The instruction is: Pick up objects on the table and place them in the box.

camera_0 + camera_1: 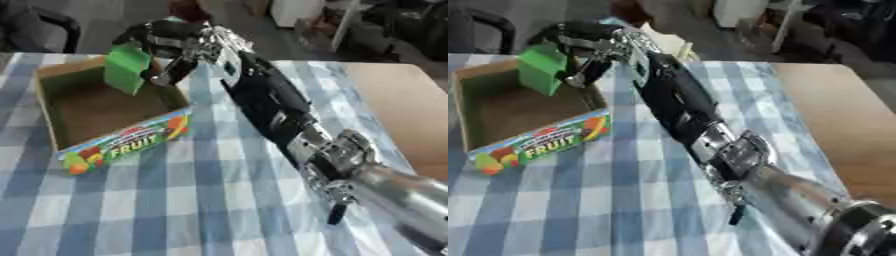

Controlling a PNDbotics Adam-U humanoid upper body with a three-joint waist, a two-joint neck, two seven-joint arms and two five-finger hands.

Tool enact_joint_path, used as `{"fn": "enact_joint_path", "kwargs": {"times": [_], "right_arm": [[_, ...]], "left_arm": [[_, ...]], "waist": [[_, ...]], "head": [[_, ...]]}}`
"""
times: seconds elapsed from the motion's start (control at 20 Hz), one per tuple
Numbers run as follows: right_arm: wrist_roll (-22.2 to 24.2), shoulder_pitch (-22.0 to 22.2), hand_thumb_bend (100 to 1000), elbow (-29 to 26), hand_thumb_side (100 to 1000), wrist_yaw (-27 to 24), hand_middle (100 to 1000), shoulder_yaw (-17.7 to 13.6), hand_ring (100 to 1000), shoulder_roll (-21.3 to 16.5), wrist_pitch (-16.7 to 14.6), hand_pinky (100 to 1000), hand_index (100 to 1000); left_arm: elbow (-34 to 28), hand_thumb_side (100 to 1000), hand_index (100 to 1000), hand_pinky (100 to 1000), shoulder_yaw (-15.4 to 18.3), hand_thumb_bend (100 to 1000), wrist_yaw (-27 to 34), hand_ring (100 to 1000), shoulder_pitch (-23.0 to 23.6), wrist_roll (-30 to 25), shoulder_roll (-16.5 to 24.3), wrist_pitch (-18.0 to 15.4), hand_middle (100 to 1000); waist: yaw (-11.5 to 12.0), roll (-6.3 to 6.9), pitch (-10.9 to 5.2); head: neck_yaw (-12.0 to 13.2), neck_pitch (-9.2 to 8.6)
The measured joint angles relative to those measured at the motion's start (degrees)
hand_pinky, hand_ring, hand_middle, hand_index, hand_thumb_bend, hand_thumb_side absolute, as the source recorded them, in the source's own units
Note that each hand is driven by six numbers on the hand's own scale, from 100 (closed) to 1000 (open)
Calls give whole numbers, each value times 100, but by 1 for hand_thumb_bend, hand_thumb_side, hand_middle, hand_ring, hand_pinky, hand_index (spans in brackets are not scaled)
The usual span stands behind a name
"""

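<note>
Checked tablecloth point(201, 200), green object point(128, 66) in right hand point(171, 42) (above box point(122, 142))

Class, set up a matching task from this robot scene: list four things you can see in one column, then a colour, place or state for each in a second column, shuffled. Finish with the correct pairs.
Things:
1. right hand
2. green block
3. FRUIT box
4. tablecloth

Descriptions:
A. blue and white checks
B. open-topped, nothing seen inside
C. curled round an object
D. held above the box's far corner

Pairs: 1-C, 2-D, 3-B, 4-A
</note>
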Motion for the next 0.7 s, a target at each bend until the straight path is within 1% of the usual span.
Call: {"fn": "enact_joint_path", "kwargs": {"times": [0.1,0.15,0.2,0.25,0.3,0.35,0.4,0.45,0.55,0.6,0.65,0.7], "right_arm": [[0,34,100,28,274,163,410,12,613,51,0,606,979],[-8,55,100,33,344,241,453,27,629,66,-8,636,999],[-24,61,106,33,428,316,513,36,653,82,-24,675,1000],[-48,66,153,33,464,402,555,40,668,95,-47,691,1000],[-78,67,222,31,532,486,711,52,720,98,-74,740,1000],[-117,68,261,23,588,572,801,68,750,98,-105,766,1000],[-166,68,269,3,601,648,821,73,757,98,-139,790,1000],[-225,68,347,-22,666,735,933,78,800,97,-174,809,1000],[-352,68,377,-98,680,907,973,109,819,96,-251,825,1000],[-419,68,383,-139,674,979,985,121,823,94,-287,827,1000],[-489,68,389,-172,645,1058,998,130,826,94,-315,829,1000],[-564,68,354,-202,636,1132,997,134,825,94,-337,828,1000]], "left_arm": [[0,605,804,719,2,100,0,638,-3,19,-1,5,621],[0,606,804,718,3,100,0,637,-4,26,-1,10,621],[0,605,805,717,3,100,-1,637,-5,29,-1,14,621],[0,605,805,717,4,100,-2,637,-5,31,-1,15,621],[0,605,805,717,5,100,-2,637,-6,34,-1,18,621],[0,605,805,718,6,100,-2,638,-6,37,-1,21,621],[0,605,805,718,7,100,-2,637,-6,38,-1,22,621],[0,605,805,714,7,100,-2,635,-6,38,-1,23,620],[0,606,805,715,9,100,-2,635,-6,37,-1,25,621],[0,606,805,717,11,100,-2,637,-6,36,-1,27,621],[0,606,805,724,13,100,-2,641,-6,35,-1,28,622],[0,604,804,726,15,100,-2,642,-6,35,-1,28,622]], "waist": [[-4,-8,14],[-9,-15,20],[-19,-23,21],[-26,-30,21],[-32,-35,21],[-40,-36,21],[-48,-36,21],[-56,-36,21],[-64,-36,21],[-65,-36,21],[-67,-36,21],[-72,-35,21]], "head": [[-1,0],[-1,0],[-1,0],[-1,0],[-1,0],[-1,0],[-1,0],[-1,0],[0,0],[2,0],[2,0],[3,1]]}}
